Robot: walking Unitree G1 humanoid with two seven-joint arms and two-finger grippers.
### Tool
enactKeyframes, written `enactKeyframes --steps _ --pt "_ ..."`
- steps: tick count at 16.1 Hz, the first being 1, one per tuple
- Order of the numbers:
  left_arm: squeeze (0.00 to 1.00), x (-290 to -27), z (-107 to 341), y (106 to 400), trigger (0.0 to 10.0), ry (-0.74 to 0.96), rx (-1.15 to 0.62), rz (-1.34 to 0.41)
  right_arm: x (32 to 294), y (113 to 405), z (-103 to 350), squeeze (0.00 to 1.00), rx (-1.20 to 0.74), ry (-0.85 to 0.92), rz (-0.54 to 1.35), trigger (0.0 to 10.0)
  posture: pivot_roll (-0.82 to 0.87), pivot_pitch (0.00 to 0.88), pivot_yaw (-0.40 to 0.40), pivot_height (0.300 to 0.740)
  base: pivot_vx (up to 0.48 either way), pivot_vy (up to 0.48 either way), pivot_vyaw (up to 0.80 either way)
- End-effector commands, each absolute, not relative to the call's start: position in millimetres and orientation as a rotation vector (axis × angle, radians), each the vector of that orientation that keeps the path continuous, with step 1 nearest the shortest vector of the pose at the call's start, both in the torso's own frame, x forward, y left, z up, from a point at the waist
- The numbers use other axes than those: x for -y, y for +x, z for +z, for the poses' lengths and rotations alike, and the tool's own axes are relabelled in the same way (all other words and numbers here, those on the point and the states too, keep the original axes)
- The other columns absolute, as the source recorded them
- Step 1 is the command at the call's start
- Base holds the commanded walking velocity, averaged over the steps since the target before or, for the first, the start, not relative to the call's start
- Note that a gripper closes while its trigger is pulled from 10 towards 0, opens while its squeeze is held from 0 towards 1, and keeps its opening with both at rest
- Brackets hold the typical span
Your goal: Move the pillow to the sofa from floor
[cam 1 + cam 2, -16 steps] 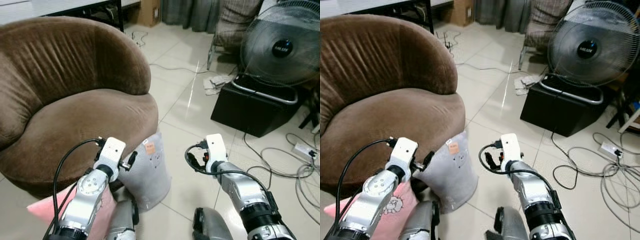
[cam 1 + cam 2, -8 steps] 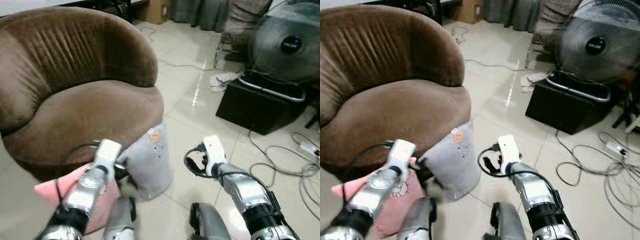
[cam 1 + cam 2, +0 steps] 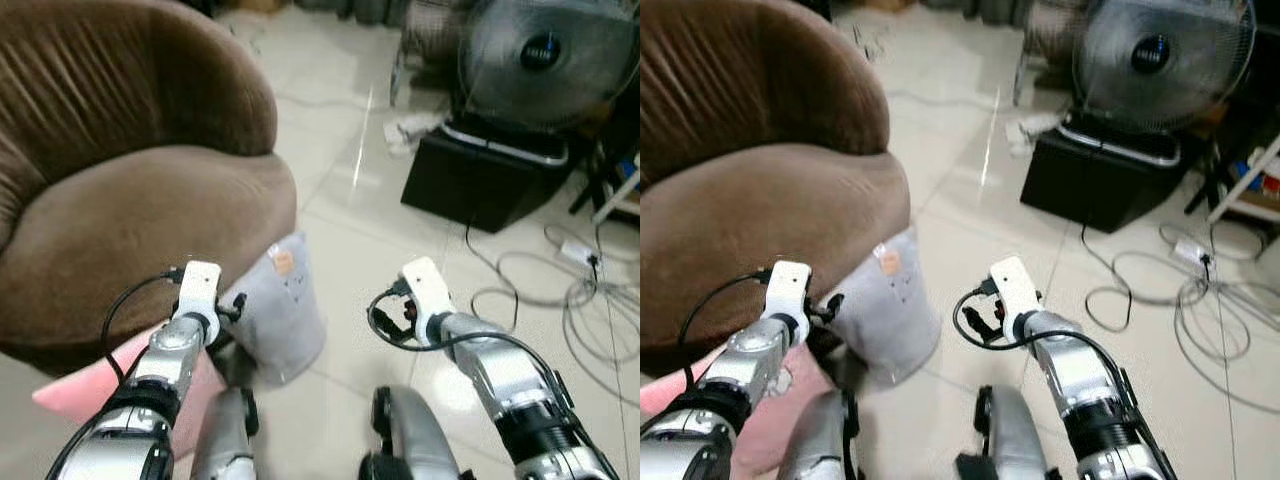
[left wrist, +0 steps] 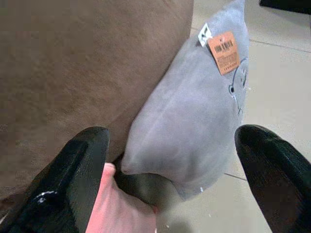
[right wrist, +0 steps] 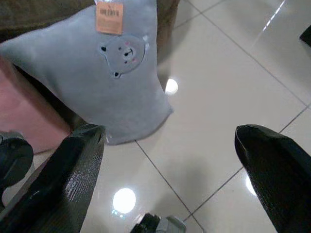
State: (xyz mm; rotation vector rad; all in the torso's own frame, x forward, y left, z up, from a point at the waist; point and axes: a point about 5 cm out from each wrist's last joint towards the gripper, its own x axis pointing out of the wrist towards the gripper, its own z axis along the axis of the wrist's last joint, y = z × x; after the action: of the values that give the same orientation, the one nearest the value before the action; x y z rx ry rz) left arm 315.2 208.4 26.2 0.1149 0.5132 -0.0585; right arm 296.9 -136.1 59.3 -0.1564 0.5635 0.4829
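Leaning against the front of the brown sofa [image 3: 140, 210], the grey pillow [image 4: 194, 111] stands on the tiled floor [image 5: 233, 87] just ahead of the left gripper [image 4: 170, 179], whose fingers are spread wide and empty; the right gripper [image 5: 170, 170], equally spread, hovers beside it. A grasp could catch the pink pillow [image 4: 121, 208] at its base, or slip off soft fabric. The pillow's foot is shadowed.

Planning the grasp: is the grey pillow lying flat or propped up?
Propped up: the grey pillow stands on the floor, leaning against the brown sofa.
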Motion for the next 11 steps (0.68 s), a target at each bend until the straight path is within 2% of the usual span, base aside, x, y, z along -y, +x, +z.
enactKeyframes --steps 1,4,7,8,9,10,11 --pt "1.00 -211 30 319 10.0 0.117 -0.489 -0.045 139 293 67 0.00 -0.549 -0.163 0.472 10.0 -0.05 0.211 -0.055 0.592 0.000 0.000 0.00" --pt "1.00 -220 40 326 10.0 0.151 -0.432 0.004 139 291 82 0.00 -0.499 -0.141 0.476 10.0 -0.07 0.265 -0.082 0.592 0.000 0.000 0.00" --pt "1.00 -223 40 325 10.0 0.176 -0.414 0.066 147 282 85 0.00 -0.497 -0.180 0.476 10.0 -0.10 0.262 -0.113 0.592 0.000 0.000 0.00" --pt "0.77 -224 39 324 10.0 0.182 -0.411 0.078 149 280 87 0.00 -0.495 -0.188 0.471 10.0 -0.11 0.260 -0.122 0.592 0.000 0.000 0.00" --pt "0.41 -226 37 321 10.0 0.168 -0.398 0.104 150 273 94 0.00 -0.486 -0.183 0.464 10.0 -0.14 0.260 -0.154 0.592 0.000 0.000 0.00" --pt "0.36 -227 37 321 10.0 0.166 -0.393 0.111 150 272 96 0.00 -0.481 -0.186 0.466 10.0 -0.14 0.260 -0.154 0.592 0.000 0.000 0.00" --pt "0.00 -231 37 319 10.0 0.202 -0.376 0.147 149 267 100 0.00 -0.461 -0.178 0.482 10.0 -0.13 0.268 -0.177 0.592 0.000 0.000 0.00"
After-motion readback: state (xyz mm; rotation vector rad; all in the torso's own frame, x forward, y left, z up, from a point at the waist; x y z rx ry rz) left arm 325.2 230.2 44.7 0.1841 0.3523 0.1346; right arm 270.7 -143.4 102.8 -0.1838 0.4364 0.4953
